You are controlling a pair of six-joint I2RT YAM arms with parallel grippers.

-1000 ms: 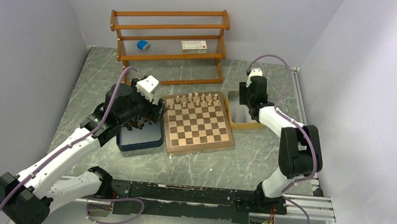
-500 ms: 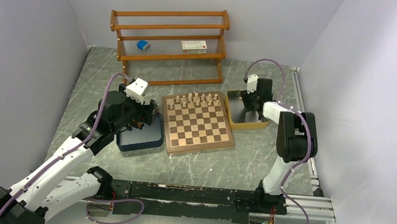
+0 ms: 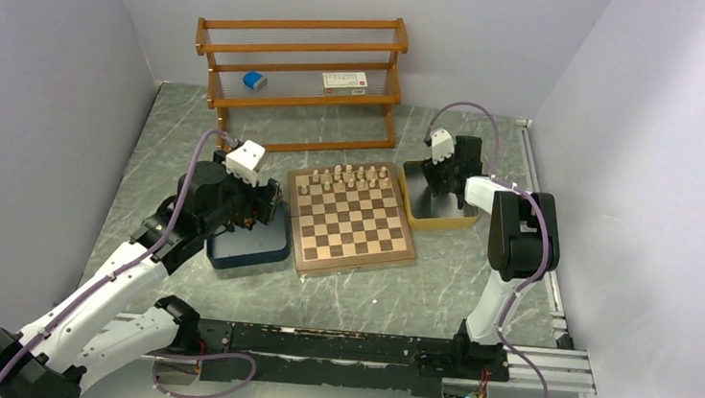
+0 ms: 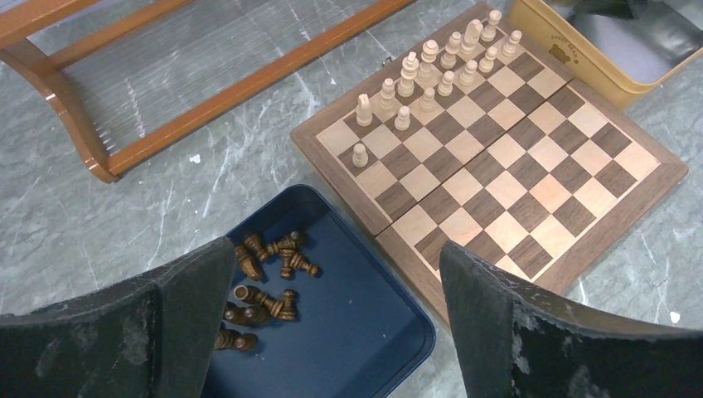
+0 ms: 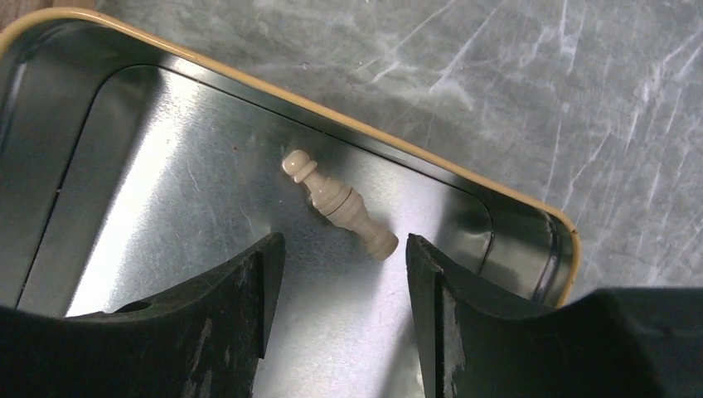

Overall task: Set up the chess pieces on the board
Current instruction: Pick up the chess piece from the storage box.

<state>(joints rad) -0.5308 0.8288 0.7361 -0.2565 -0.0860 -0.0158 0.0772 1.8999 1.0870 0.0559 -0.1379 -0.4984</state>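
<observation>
One cream piece (image 5: 338, 203) lies on its side on the floor of the yellow tray (image 5: 166, 182), just ahead of the right hand (image 5: 340, 282). That hand's jaws stand partly open and grip nothing. Over the last second the right arm has folded in and settled lower over this tray, so I judge the pick of this straggler is about to begin.

The left hand (image 4: 336, 257) has drawn back a little from the board (image 4: 506, 166). It hangs above the navy tray (image 4: 356, 332), jaws spread wide and empty. The dark pieces (image 4: 265, 286) lie tumbled in that tray, none on the board yet. The other cream men (image 4: 439, 70) stand upright along the board's two far rows, so roughly half the job looks done.

From above, the right hand covers the lone piece entirely. In the left wrist view, one finger hides part of the dark heap, so its count cannot be told. Which square in the cream rows stands vacant can be made out in that view, though.
</observation>
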